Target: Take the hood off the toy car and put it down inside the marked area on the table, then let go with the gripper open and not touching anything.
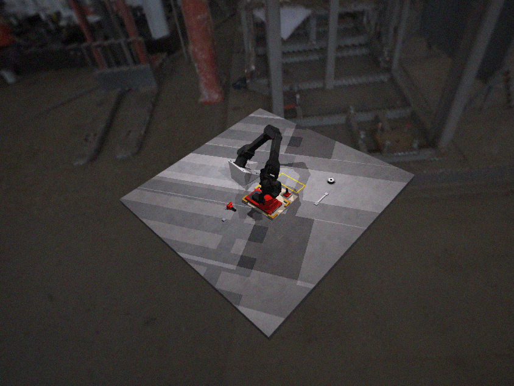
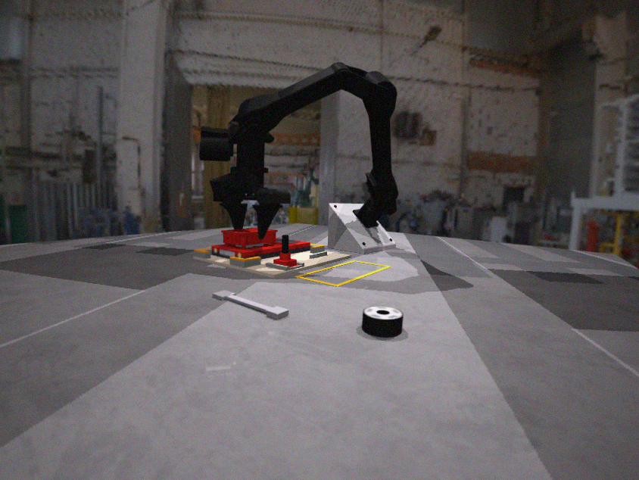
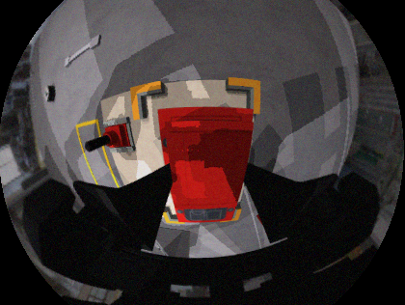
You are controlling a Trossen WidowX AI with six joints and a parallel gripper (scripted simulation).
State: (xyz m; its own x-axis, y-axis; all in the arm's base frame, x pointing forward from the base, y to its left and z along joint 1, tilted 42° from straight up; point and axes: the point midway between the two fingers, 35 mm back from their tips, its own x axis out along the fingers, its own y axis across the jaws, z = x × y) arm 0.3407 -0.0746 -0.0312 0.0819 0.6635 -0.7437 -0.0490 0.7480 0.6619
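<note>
My gripper (image 1: 264, 196) (image 2: 251, 232) (image 3: 208, 166) points straight down over the toy car, its fingers wide apart and shut on the hood's two sides. The hood (image 1: 270, 203) (image 2: 247, 237) (image 3: 207, 150) is the red raised piece between the fingers; it sits low on the car, and I see no gap under it. The red toy car (image 2: 291, 247) stands on a cream board (image 2: 338, 256) (image 3: 148, 161); its grey grille (image 3: 204, 213) shows beyond the fingertips. The marked area, a yellow outline (image 1: 293, 179) (image 2: 316, 281) (image 3: 87, 123), lies on the table beside the board.
A red block with a black post (image 1: 287, 193) (image 2: 285, 258) (image 3: 117, 136) stands upright on the board, between car and outline. A wheel (image 1: 330, 180) (image 2: 381, 326) (image 3: 50, 93) and a grey bar (image 1: 320, 198) (image 2: 250, 304) (image 3: 83, 50) lie farther out. Another red piece (image 1: 229, 205) lies opposite.
</note>
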